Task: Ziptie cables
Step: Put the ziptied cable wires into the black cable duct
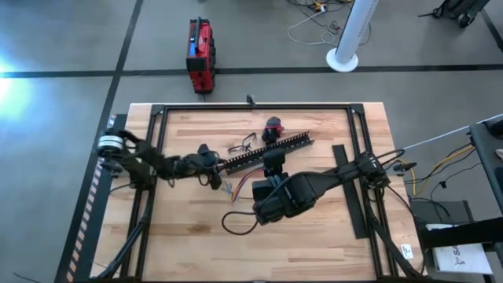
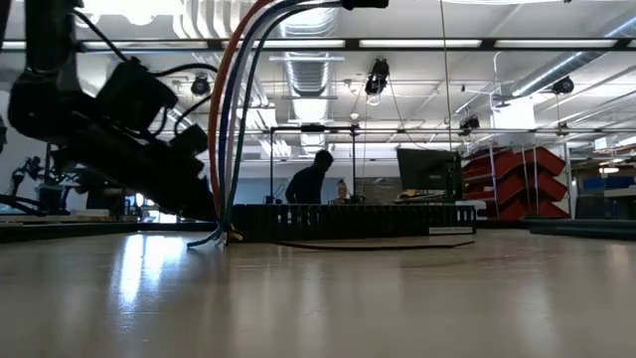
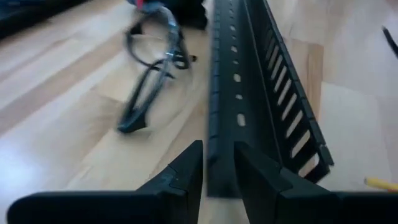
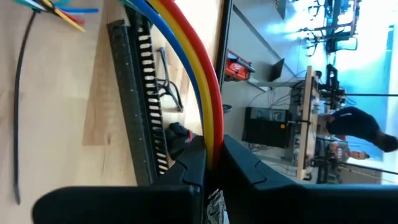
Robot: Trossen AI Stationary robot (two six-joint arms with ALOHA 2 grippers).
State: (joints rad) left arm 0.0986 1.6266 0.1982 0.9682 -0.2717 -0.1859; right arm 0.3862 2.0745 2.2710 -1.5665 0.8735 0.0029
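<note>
The pale wooden surface (image 1: 181,236) carries a long black slotted duct (image 1: 267,152) lying diagonally, a pair of dark-framed eyeglasses beside it, a red-and-black lump (image 1: 273,127), a flat black strip (image 1: 349,192), and, possibly resting there, a thin black ziptie (image 4: 17,118).

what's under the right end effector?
The cables run from its shut end effector down to the table, loose ends beside the duct. The arm hides the wood directly beneath.
</note>
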